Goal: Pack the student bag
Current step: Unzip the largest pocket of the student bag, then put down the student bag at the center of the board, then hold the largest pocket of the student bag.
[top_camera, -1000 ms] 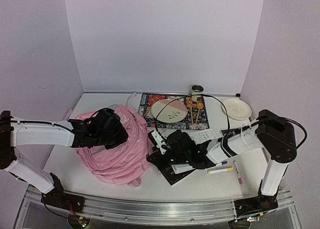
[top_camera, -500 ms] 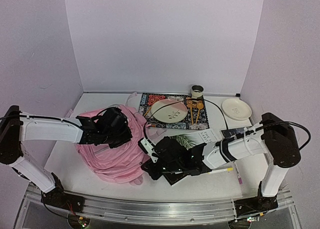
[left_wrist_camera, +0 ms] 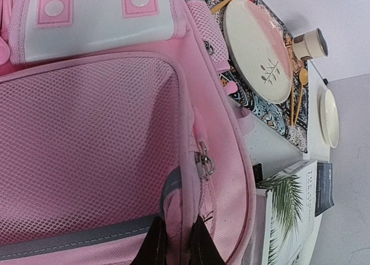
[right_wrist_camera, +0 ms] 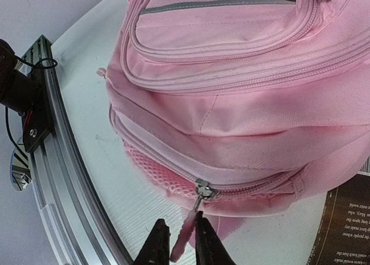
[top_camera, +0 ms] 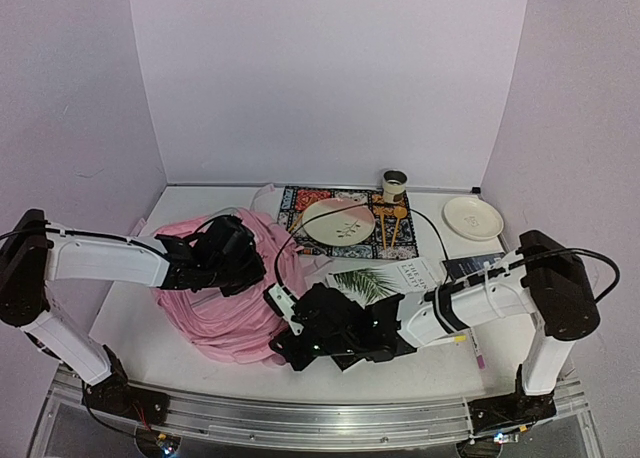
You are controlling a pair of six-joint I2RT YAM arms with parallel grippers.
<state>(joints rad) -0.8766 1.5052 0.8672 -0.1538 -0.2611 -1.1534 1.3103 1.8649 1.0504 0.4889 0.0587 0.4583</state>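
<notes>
While slack, bag point(right_wrist_camera: 231, 114) before right tool point(right_wrist_camera: 176, 245).

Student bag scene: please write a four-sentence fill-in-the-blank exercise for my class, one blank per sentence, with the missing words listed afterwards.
1. The student bag is coloured ___.
2. The zipper pull sits ___ the right gripper's fingers.
3. The left gripper pinches the fabric of the ___.
4. The top view shows ___ plates behind the bag.

Missing words: pink; between; bag; two.
</notes>
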